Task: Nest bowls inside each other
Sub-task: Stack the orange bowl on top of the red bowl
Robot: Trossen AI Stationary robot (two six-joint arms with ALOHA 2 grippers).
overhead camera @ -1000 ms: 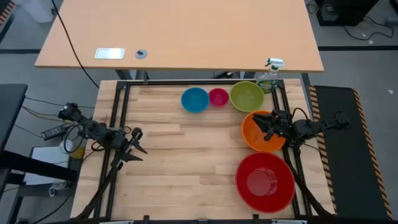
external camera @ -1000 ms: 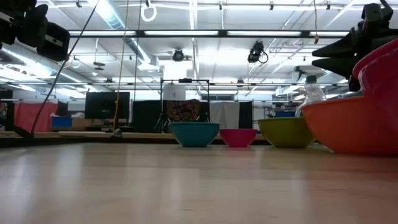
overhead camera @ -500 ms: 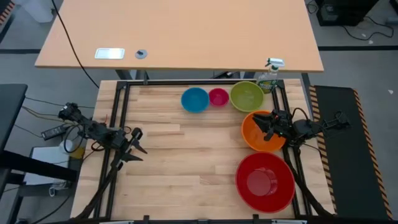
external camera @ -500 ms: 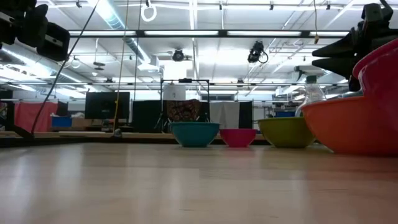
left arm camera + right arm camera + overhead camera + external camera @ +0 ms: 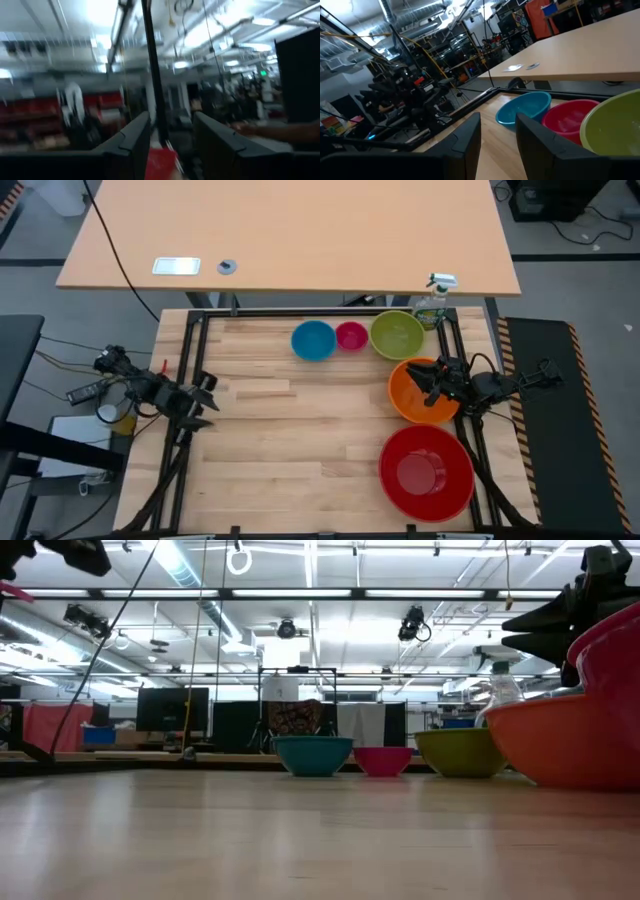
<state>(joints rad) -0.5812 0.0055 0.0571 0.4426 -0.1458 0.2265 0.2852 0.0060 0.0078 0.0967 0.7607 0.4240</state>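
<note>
Five bowls stand on the wooden table, rims up, each apart from the others. Blue (image 5: 313, 340), pink (image 5: 351, 336) and green (image 5: 397, 334) form a row along the far edge. The orange bowl (image 5: 408, 402) is at the right and the red bowl (image 5: 426, 471) at the near right. My right gripper (image 5: 425, 385) hangs open and level above the orange bowl, touching nothing; its wrist view looks toward the blue bowl (image 5: 525, 112). My left gripper (image 5: 205, 402) is open at the table's left edge, tipped upward, with nothing between its fingers (image 5: 132, 142).
A green spray bottle (image 5: 433, 302) stands at the far right corner beside the green bowl. Black frame rails (image 5: 195, 360) run along the table's sides. A second tan table (image 5: 290, 230) lies beyond the far edge. Bare wood (image 5: 290, 440) fills the middle and near left.
My left gripper has tipped upward, rolled and risen a little at the table's left edge, staying open. In the low view it has gone up toward the picture's top. The bowls and my right gripper have kept still.
</note>
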